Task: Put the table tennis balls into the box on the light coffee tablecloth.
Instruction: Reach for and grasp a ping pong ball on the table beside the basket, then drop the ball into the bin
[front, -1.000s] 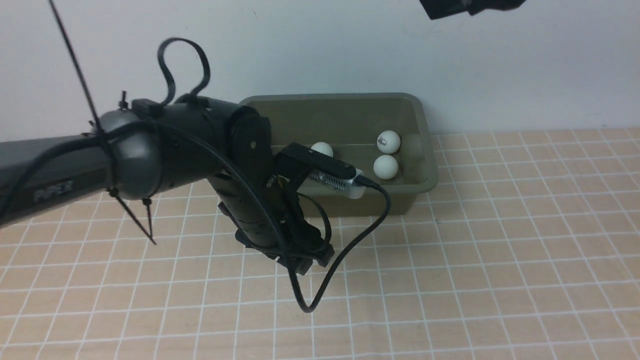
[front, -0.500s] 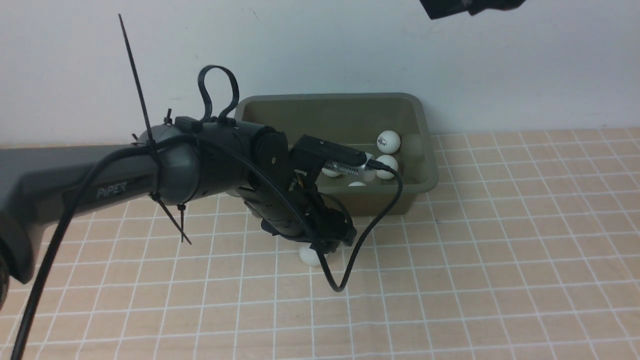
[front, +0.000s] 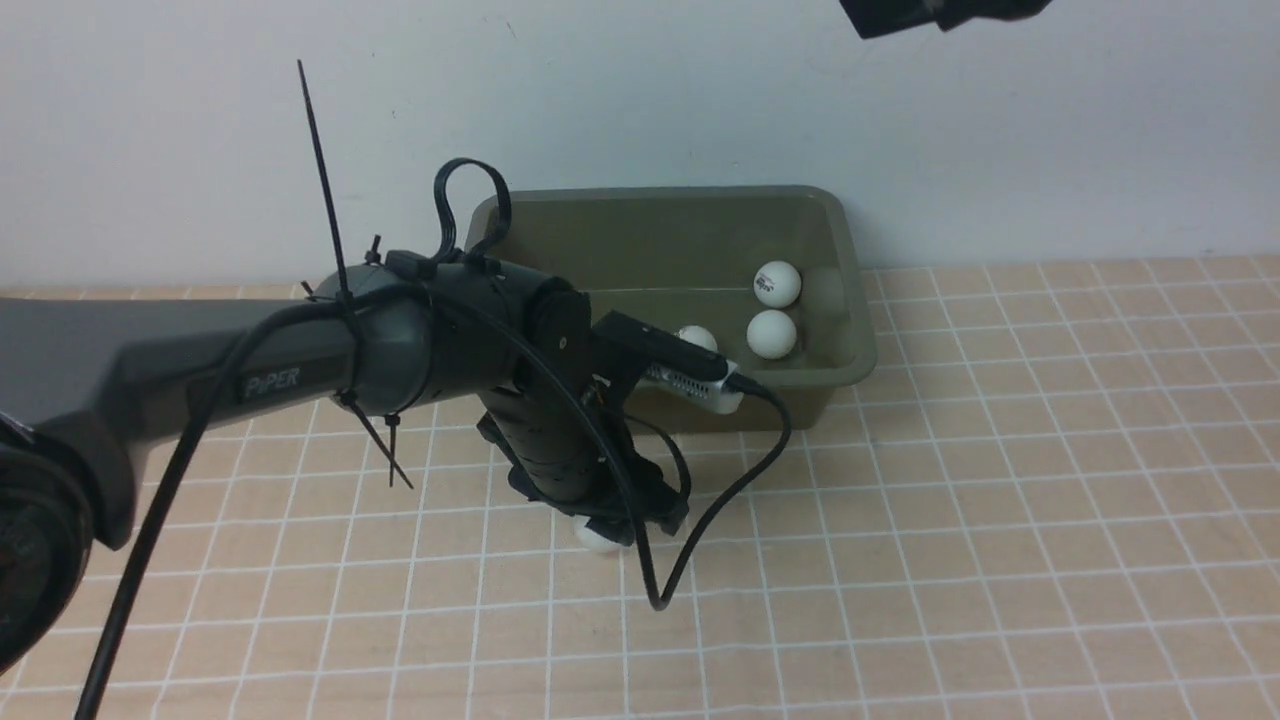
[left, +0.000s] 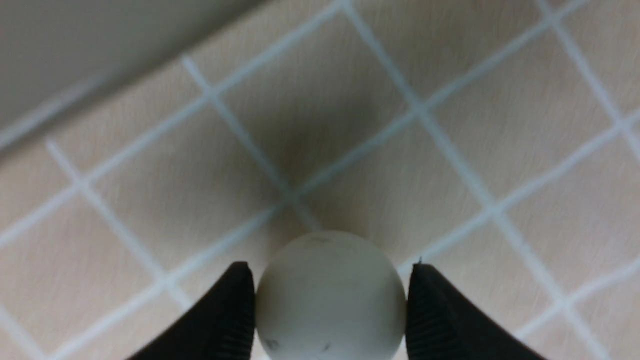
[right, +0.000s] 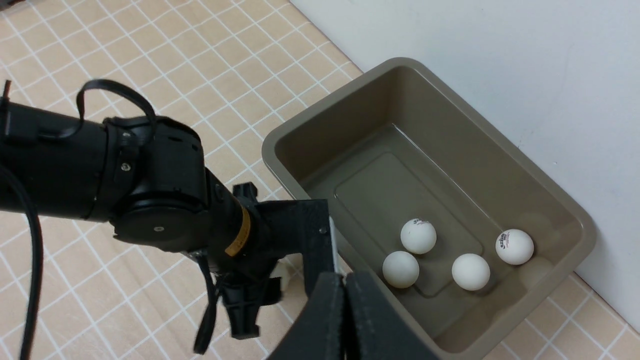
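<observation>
One table tennis ball (front: 598, 541) rests on the light coffee tablecloth (front: 1000, 500) a little in front of the box (front: 650, 195). My left gripper (front: 610, 528) reaches down over it. In the left wrist view the white ball (left: 330, 300) sits between the black fingers (left: 230, 310), which touch it on both sides. Several more balls lie in the olive-green box (right: 450, 145), among them a printed one (right: 514, 246) and a plain one (right: 470, 271). My right gripper (right: 345, 280) hangs shut and empty, high above the box's near corner.
The white wall (front: 1000, 120) rises directly behind the box. The left arm's black cable (front: 700, 520) loops down to the cloth beside the gripper. Part of the right arm (front: 940, 15) shows at the top of the front view.
My left gripper has dropped down around the ball on the cloth and its fingers have closed in on it. A ball inside the box has rolled. The right arm has stayed still.
</observation>
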